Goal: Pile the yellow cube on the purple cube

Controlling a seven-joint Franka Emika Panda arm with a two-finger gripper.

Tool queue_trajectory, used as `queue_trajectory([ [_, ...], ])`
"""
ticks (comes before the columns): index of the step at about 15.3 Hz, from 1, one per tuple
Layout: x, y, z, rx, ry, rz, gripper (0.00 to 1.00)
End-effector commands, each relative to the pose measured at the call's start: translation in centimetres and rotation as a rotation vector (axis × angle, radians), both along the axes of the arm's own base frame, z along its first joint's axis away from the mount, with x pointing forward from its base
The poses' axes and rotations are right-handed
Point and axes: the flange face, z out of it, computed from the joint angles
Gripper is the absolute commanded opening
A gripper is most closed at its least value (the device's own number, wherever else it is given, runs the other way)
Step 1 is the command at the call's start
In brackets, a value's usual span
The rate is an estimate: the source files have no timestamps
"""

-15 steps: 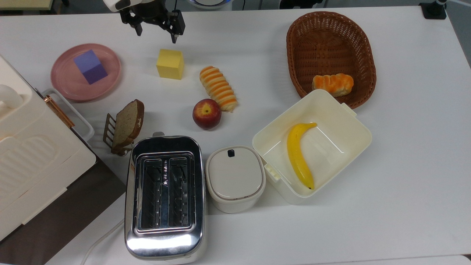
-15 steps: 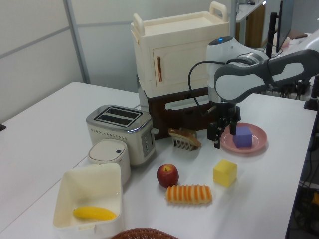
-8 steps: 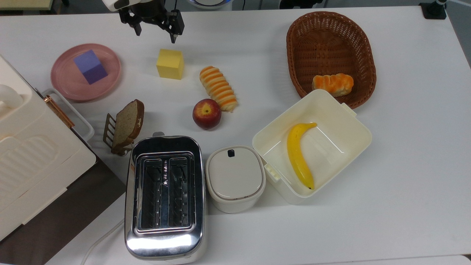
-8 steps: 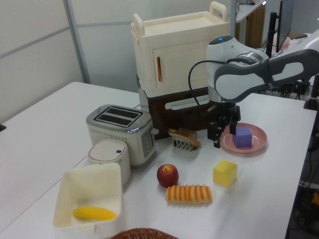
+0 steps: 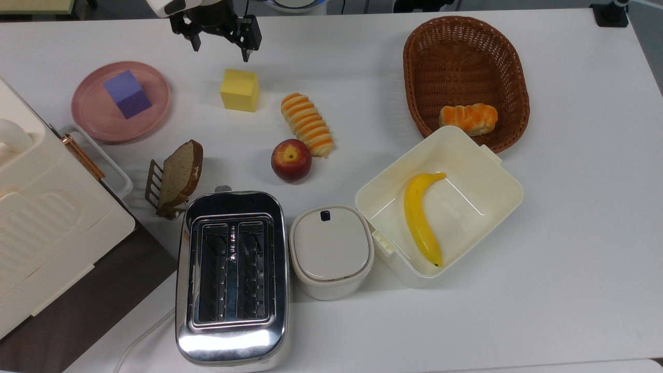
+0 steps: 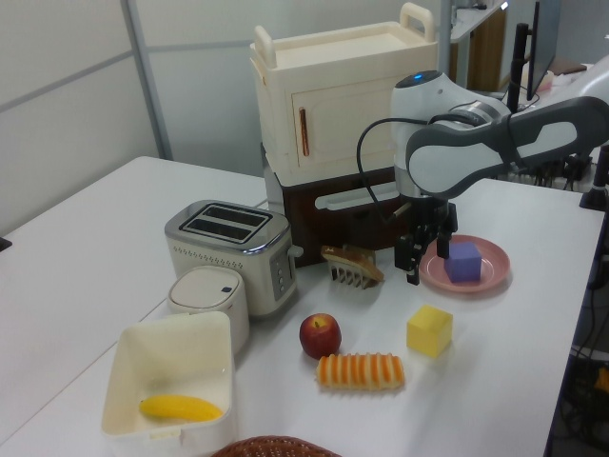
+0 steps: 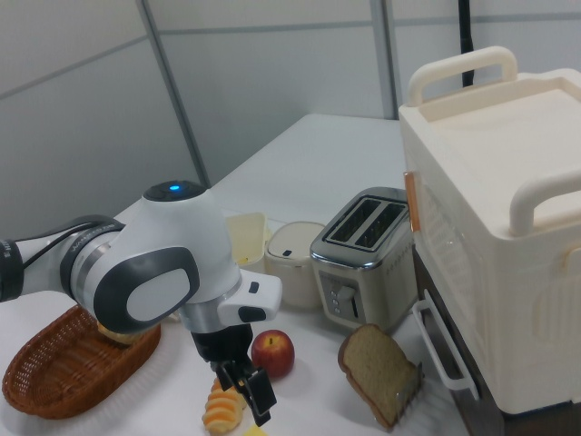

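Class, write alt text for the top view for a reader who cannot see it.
A robot's black claw, jaws open, hovers beyond a matte yellow cube on a white table. Toward the top view's left, a matte purple cube sits on a round pink plate.

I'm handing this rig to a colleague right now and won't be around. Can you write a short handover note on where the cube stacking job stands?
Hand: open and empty, raised above the table beyond the yellow cube in the top view; in the left view it hangs between the bread slice and the pink plate.
Yellow cube: on the bare table, ungrasped, to the top view's left of the striped bread roll.
Purple cube: sitting on the pink plate, nothing on top.
Done: nothing yet; no grasp made.
Left: bring the hand down over the yellow cube, grip it, carry it to the plate and set it on the purple cube.
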Motion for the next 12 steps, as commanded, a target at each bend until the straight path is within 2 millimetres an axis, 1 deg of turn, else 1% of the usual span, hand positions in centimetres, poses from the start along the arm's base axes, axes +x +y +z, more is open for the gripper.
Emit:
queue_trajectory([
  [1,0.33,-0.12,0.88,-0.009,-0.001,-0.017,1.00],
  [3,0.32,-0.51,0.80,-0.009,0.001,-0.023,1.00],
  [5,0.29,-0.12,0.95,-0.009,-0.001,-0.015,1.00],
  [12,0.26,0.11,1.20,-0.009,-0.009,-0.010,1.00],
])
